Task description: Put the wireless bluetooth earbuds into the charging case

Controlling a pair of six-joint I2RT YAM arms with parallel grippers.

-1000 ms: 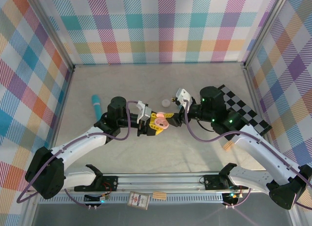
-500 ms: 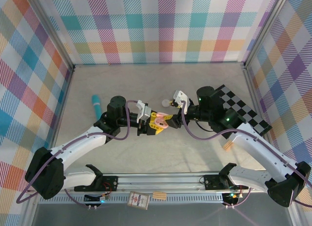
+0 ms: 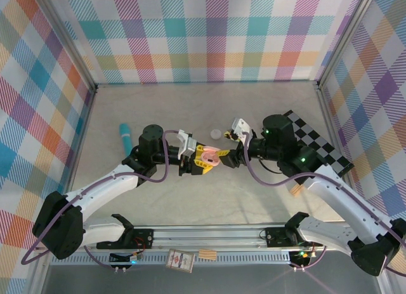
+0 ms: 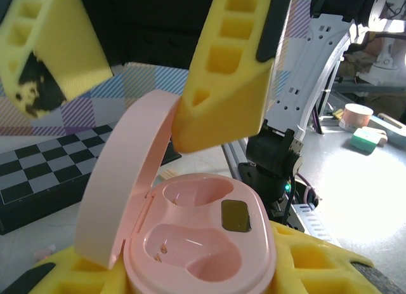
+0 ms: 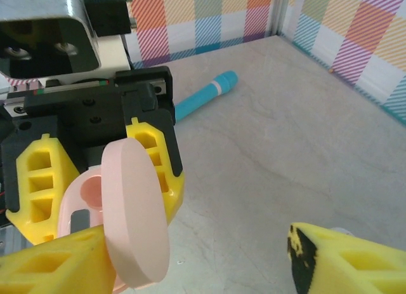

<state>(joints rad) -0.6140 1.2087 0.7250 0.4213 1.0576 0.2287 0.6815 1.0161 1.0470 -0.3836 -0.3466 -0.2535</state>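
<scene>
Centre of the table, and the left gripper (image 3: 203, 159) is clamped tight on the pale pink pebble-shaped plastic charging case (image 4: 203, 243). The hinged lid (image 5: 136, 211) is flipped up, and both moulded wells (image 4: 190, 243) lie open to the left wrist camera. Facing it from 3 o'clock, the right gripper (image 4: 139, 65) has its yellow fingers spread wide with nothing gripped. One fingertip (image 4: 222, 110) sits right at the lid's rim; the other stands well clear. A round whitish disc rests on the table (image 3: 158, 199) at 12 o'clock from the case, near it. A long teal-blue cylinder (image 3: 125, 136) lies out at 9 o'clock. A black-and-white checkerboard sheet (image 3: 317, 145) sits at 3 o'clock, partly under the right arm.
</scene>
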